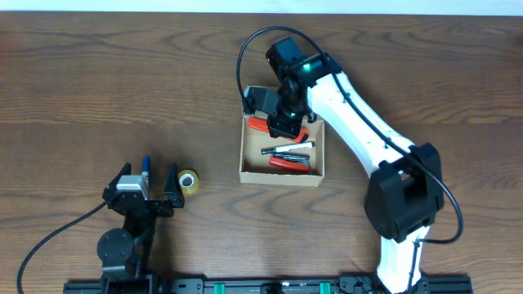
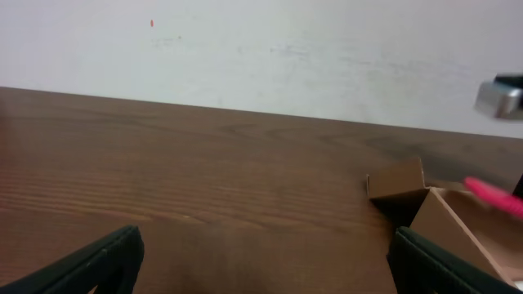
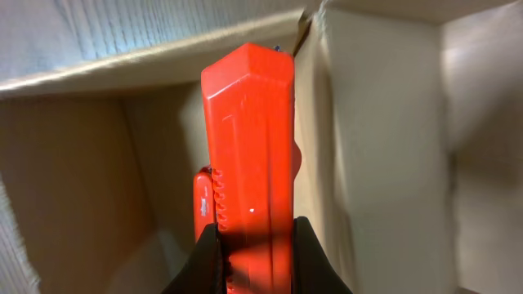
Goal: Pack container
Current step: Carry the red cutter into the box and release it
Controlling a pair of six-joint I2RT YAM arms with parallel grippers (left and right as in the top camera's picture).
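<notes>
tabletop [image 1: 122, 98] container [image 1: 243, 151] corner crowds right pincer [image 3: 257, 253] gripping red tool [image 3: 249, 139].

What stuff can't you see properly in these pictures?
Overhead: the right gripper covers the back-left corner of the container, hiding what lies under it.
Right wrist: the red tool fills the middle of the view and the bottom edge cuts it off, so its kind is unclear.
Left wrist: the right edge cuts the container off, and the pink thing over it is blurred.
Overhead: the blue thing by the left gripper is too small to name.
</notes>
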